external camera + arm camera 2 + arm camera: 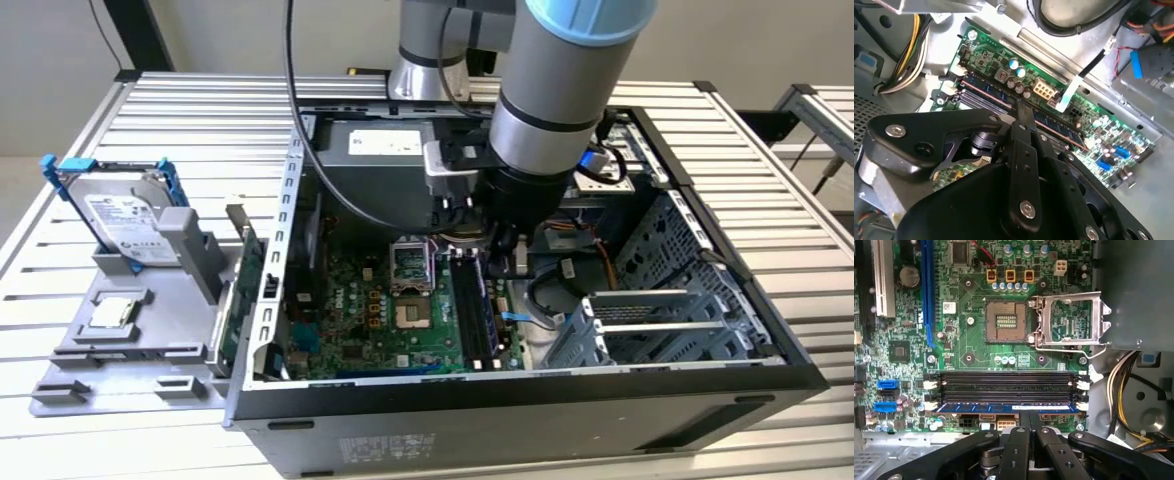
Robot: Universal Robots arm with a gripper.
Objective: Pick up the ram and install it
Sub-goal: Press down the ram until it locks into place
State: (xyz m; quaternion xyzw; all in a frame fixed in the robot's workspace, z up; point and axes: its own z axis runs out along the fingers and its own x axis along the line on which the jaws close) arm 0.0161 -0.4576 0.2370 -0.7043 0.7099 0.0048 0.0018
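- So the ram (1006, 408) is basically in the board already: in the first wrist view it's lying along the slot of the memory bank nearest the gripper, running the whole way between the white latches (1082, 406) at either end.
- The gripper (1029, 421) is right over the middle of the stick. Its two black fingers (1020, 437) are pressed together with no gap I can spot, tips at or just touching the top edge of the ram. Looks like it's pushing down on it, not pinching it, but that's my read.
- The second wrist view backs that up: a fingertip (1024, 115) comes down onto the long dark stick (1059, 128) sitting in the slots.
- In the exterior view the arm is reaching deep into the open computer case (747, 385), with the gripper (501, 262) down by the memory slots (474, 305) next to the open CPU socket (411, 262).
- Progress guess: pick-up is done, placement is done, seating is at the very end or finishing. Can't tell if the latches have fully clicked shut.
- The ram itself: long, thin, dark blue-black, with a pale label strip near the middle of its edge. It sits level in the slot, not tilted as far as I can see.
- The other three slots (1006, 385) beside it look unfilled, just plain black channels.
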